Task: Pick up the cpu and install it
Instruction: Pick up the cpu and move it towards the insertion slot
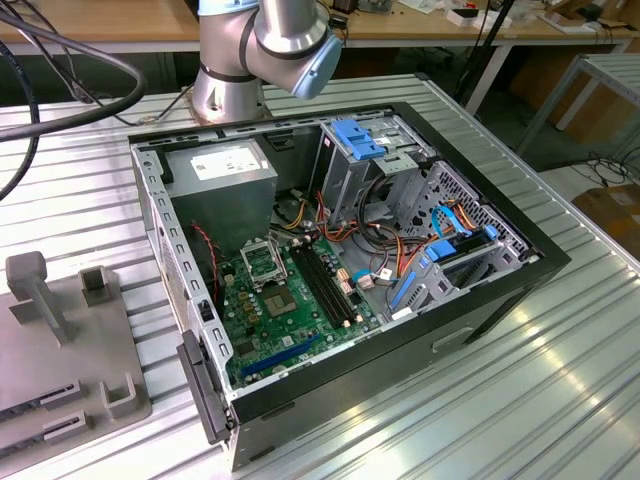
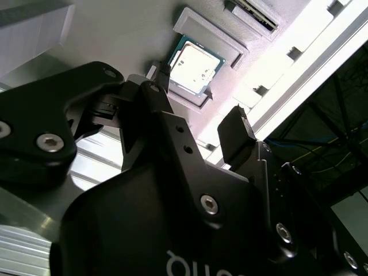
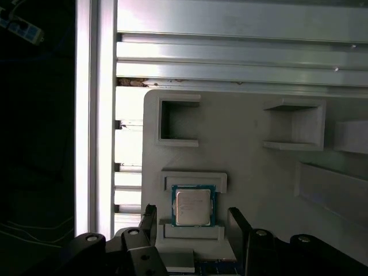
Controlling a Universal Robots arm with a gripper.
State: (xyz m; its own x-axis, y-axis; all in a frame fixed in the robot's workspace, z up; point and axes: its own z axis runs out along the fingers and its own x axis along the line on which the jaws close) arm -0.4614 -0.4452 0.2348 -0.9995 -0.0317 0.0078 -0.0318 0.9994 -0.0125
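Gripper (image 3: 194,225) hangs open and empty, its two black fingers spread to either side of the cpu (image 3: 193,207). The cpu lies flat, metal top up, in a shallow framed recess of the grey holder plate (image 3: 259,172), near the plate's edge that borders the ribbed metal table (image 3: 230,57). In the exterior view, the open computer case (image 1: 350,250) stands on that table beside the plate.

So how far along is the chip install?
Nothing is done yet: the chip lies in its grey holder. In hand: the open tool has a finger on either side of it, not gripping. Left: lifting it and seating it in the board's socket, which looks empty.
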